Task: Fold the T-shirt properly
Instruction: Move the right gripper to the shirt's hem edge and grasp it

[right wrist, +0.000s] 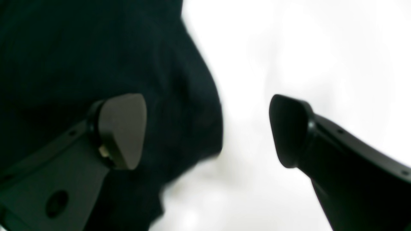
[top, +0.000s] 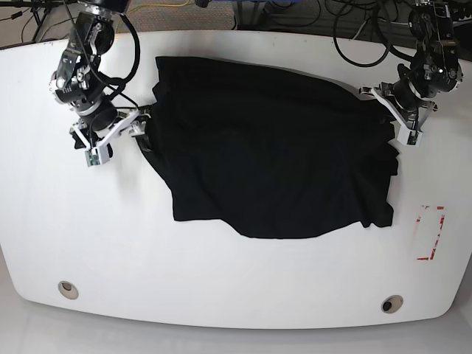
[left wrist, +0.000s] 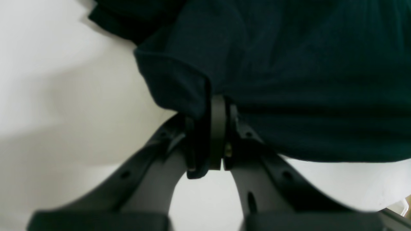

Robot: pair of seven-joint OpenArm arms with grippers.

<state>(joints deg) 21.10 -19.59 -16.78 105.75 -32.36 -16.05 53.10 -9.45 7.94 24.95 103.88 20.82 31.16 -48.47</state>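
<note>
The black T-shirt (top: pixel 273 155) lies spread and wrinkled across the middle of the white table (top: pixel 221 287). My left gripper (top: pixel 385 112) is at the shirt's right edge. In the left wrist view the left gripper (left wrist: pixel 219 106) is shut on a fold of the shirt's fabric (left wrist: pixel 289 80). My right gripper (top: pixel 143 130) is at the shirt's left edge. In the right wrist view the right gripper (right wrist: pixel 207 131) is open: one finger (right wrist: pixel 122 131) is over the shirt (right wrist: pixel 80 57), the other (right wrist: pixel 289 128) is over bare table.
A red outlined mark (top: pixel 430 232) is on the table near the right edge. Two round holes (top: pixel 68 289) (top: pixel 391 303) sit near the front edge. Cables (top: pixel 354 22) lie behind the table's back edge.
</note>
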